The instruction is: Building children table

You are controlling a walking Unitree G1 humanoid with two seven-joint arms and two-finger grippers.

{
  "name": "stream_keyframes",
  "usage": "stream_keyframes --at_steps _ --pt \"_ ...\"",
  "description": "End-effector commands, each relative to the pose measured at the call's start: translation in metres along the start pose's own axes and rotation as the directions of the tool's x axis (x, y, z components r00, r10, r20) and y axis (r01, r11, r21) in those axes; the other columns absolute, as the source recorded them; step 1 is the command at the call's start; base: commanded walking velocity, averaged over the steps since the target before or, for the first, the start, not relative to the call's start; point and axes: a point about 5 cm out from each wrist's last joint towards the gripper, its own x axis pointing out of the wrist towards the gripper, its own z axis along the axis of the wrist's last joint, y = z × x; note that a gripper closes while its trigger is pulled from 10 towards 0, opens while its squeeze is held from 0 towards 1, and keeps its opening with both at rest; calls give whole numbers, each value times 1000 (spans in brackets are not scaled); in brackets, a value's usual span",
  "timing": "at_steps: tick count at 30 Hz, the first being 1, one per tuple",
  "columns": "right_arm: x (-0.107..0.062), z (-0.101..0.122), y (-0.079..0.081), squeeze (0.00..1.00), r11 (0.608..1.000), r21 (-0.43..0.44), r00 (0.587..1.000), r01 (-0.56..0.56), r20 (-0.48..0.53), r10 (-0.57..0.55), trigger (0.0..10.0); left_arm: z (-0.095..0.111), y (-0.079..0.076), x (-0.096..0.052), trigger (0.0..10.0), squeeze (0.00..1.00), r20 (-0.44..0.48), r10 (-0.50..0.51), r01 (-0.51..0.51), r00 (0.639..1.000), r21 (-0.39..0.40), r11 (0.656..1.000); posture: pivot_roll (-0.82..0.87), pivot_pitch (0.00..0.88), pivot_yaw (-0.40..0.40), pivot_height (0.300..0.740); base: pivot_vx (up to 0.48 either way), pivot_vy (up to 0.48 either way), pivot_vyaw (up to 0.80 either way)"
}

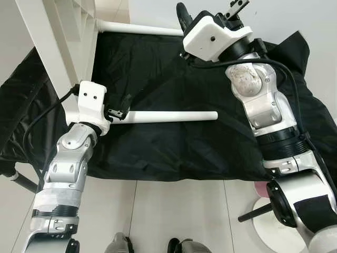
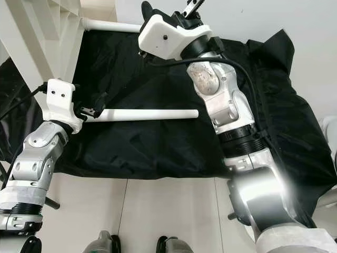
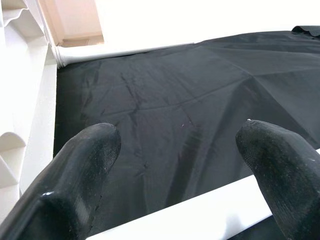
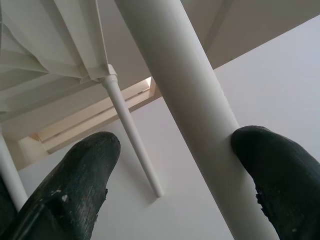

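An attached white table leg (image 1: 168, 116) sticks out over the black cloth (image 1: 174, 147). My left gripper (image 1: 120, 109) is at its near end, open, and the leg (image 3: 200, 215) runs between its two fingers (image 3: 85, 165). The white children's table (image 1: 58, 31) stands on its side at the far left, ribbed underside showing. Another attached leg (image 1: 139, 29) sticks out from it along the cloth's far edge. My right gripper (image 4: 175, 165) is raised well above that leg, at another leg, open. In the right wrist view the leg (image 4: 185, 100) passes between the fingers and touches one fingertip (image 4: 270, 170).
The black cloth covers the tiled floor (image 1: 174, 211) ahead of my feet (image 1: 118, 245). A white and pink object (image 1: 261, 213) with a black rod sits at the lower right. Another black rod (image 1: 23, 182) lies at the lower left.
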Motion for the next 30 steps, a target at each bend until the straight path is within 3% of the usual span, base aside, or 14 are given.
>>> stream_keyframes --at_steps 1,5,17,21,30 --pt "7 6 0 0 1000 -13 999 0 35 1 10000 -2 1 0 10000 0 -8 47 -46 999 7 999 33 131 -59 740 0 0 0" --pt "10 10 1 0 1000 -12 997 16 70 -15 10000 -2 -1 0 10000 0 -5 43 -43 999 7 999 39 126 -68 740 0 0 0" --pt "-3 5 2 0 993 -15 990 116 78 -115 10000 -3 -1 0 10000 0 -5 50 -50 999 0 999 34 113 -69 740 0 0 0" --pt "1 6 0 0 992 -27 990 123 77 -120 10000 -3 -1 1 10000 0 -6 50 -50 999 -1 999 31 111 -69 740 0 0 0" --pt "25 13 -1 0 991 -50 989 123 90 -118 10000 -2 -1 3 10000 0 -2 51 -51 999 -1 999 27 120 -71 740 0 0 0"
